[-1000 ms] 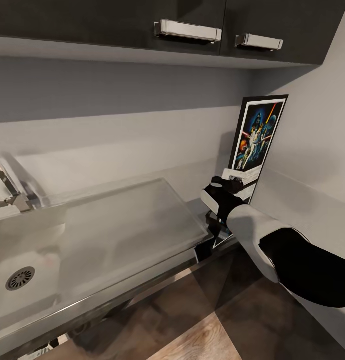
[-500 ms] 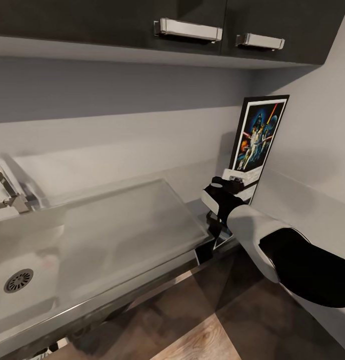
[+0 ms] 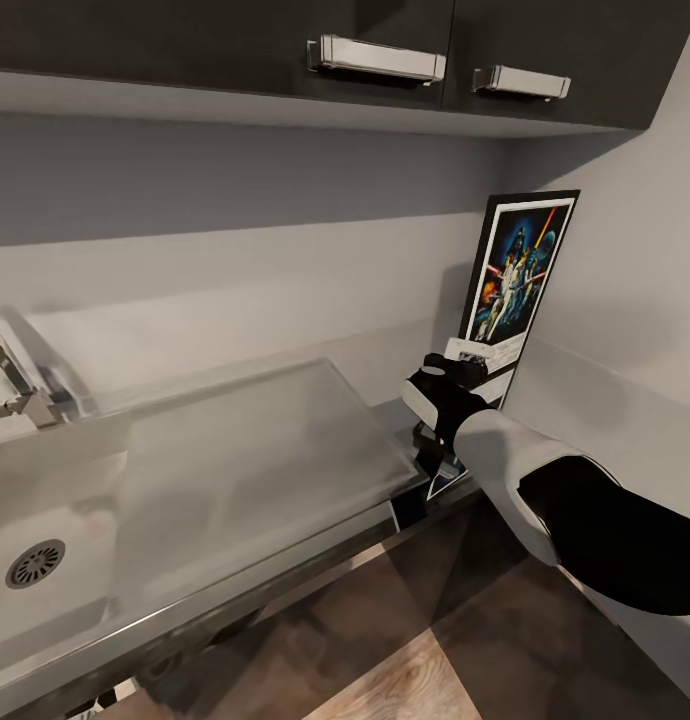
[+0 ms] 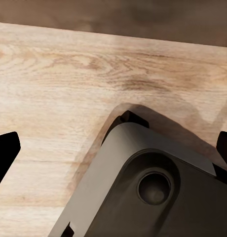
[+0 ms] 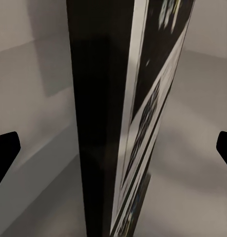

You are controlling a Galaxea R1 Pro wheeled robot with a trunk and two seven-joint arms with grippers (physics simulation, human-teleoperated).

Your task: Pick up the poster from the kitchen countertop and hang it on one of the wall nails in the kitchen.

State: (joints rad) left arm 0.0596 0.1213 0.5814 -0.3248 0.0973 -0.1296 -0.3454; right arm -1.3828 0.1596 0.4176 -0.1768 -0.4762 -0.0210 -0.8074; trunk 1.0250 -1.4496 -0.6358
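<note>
Grey countertop [image 3: 285,440], upright poster [image 3: 515,275] in wall corner

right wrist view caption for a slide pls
Open right gripper fingers either side of the poster's black frame edge, the poster standing upright in the countertop corner.

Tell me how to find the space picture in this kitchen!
Look along the grey kitchen countertop past the steel sink to the far corner under the dark cupboards. There the poster stands upright against the wall, right behind the robot's right gripper. It is the only colourful thing here: bright figures on dark blue in a black frame.
</note>
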